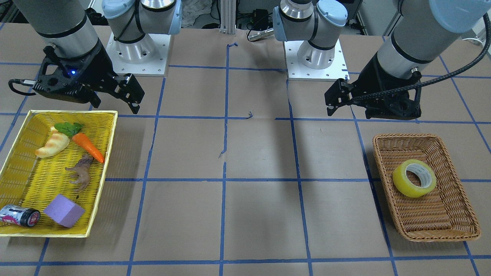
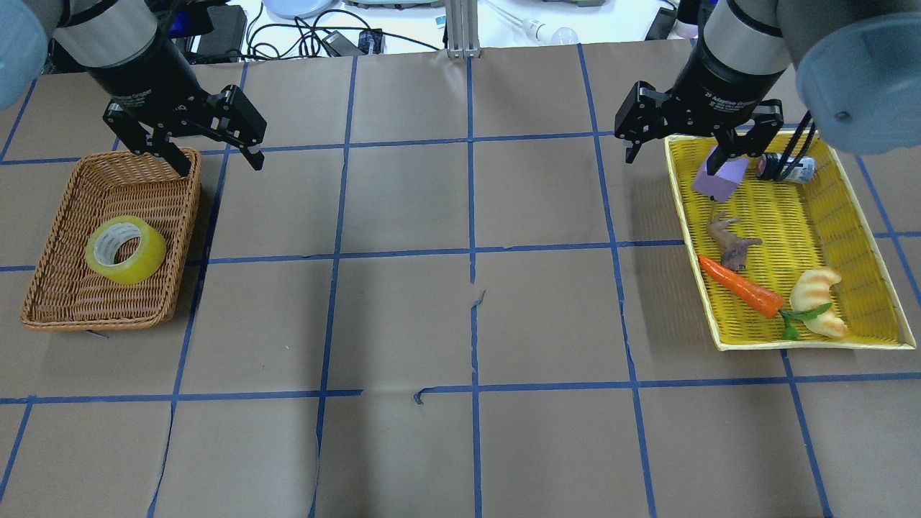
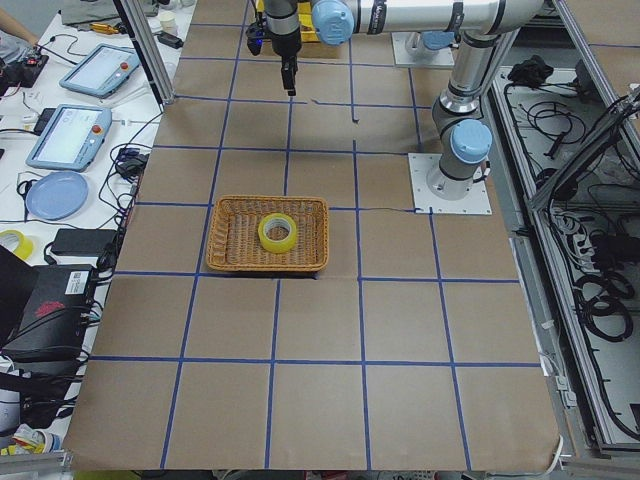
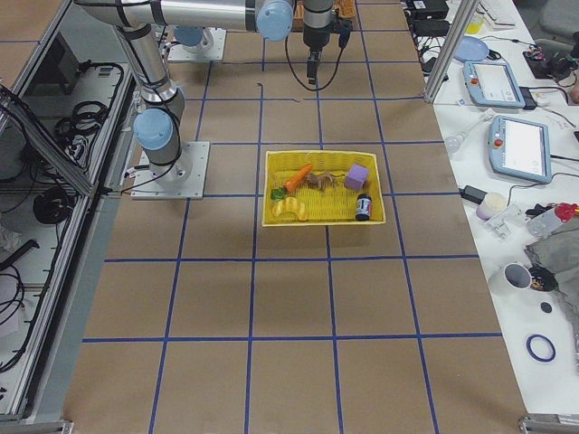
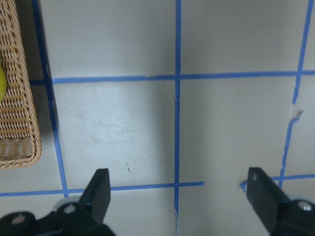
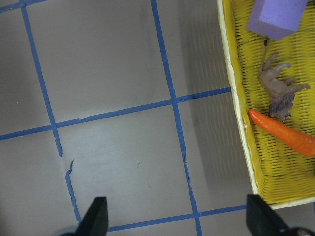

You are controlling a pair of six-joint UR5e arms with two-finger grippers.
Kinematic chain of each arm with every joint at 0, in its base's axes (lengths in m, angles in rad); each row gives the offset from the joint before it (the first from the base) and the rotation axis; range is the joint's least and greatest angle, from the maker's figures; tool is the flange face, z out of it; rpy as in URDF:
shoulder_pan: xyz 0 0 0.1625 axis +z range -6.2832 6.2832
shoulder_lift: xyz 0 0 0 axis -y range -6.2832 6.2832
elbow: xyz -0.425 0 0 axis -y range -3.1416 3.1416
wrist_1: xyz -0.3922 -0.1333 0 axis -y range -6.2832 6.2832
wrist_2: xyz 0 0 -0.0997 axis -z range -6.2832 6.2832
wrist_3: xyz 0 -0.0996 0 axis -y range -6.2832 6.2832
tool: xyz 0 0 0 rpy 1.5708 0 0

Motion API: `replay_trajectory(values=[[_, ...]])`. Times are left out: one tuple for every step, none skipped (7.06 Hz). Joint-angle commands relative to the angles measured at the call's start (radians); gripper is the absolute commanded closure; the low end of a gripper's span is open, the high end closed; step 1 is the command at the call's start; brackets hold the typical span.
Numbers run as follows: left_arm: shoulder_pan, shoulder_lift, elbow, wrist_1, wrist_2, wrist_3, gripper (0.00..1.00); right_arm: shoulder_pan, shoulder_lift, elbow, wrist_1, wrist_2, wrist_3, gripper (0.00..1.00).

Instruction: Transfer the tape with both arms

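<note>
The yellow tape roll [image 1: 401, 183] lies flat in a brown wicker basket [image 1: 406, 136] on my left side. It also shows in the overhead view [image 2: 149, 260] and the exterior left view [image 3: 266, 239]. My left gripper [image 2: 221, 165] hangs open and empty above the table, just past the basket's right side. In the left wrist view [image 5: 179, 192] it is over bare paper, with the wicker basket [image 5: 19, 98] at the frame's left edge. My right gripper [image 2: 670, 165] is open and empty just past the left side of a yellow basket [image 2: 806, 346].
The yellow basket [image 1: 69, 112] holds a carrot [image 1: 89, 147], a croissant [image 1: 51, 147], a brown toy animal [image 1: 80, 174], a purple block [image 1: 63, 210] and a small dark-capped can [image 1: 19, 215]. Blue tape lines grid the brown paper table. Both arm bases stand at the robot's edge.
</note>
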Motion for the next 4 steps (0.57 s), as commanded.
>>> replay_trajectory(values=[[-0.009,-0.019,-0.004,0.0,-0.003,-0.06,0.0,0.001,-0.002,0.002,0.012,0.004,0.0,0.0],[-0.009,-0.02,-0.006,0.006,-0.003,-0.053,0.01,0.001,-0.002,0.0,0.012,0.002,0.0,0.0],[-0.009,-0.02,-0.006,0.006,-0.003,-0.053,0.01,0.001,-0.002,0.002,0.02,-0.009,0.0,0.0],[-0.009,-0.02,-0.006,0.006,-0.003,-0.053,0.01,0.001,-0.002,0.0,0.031,-0.009,0.0,0.0]])
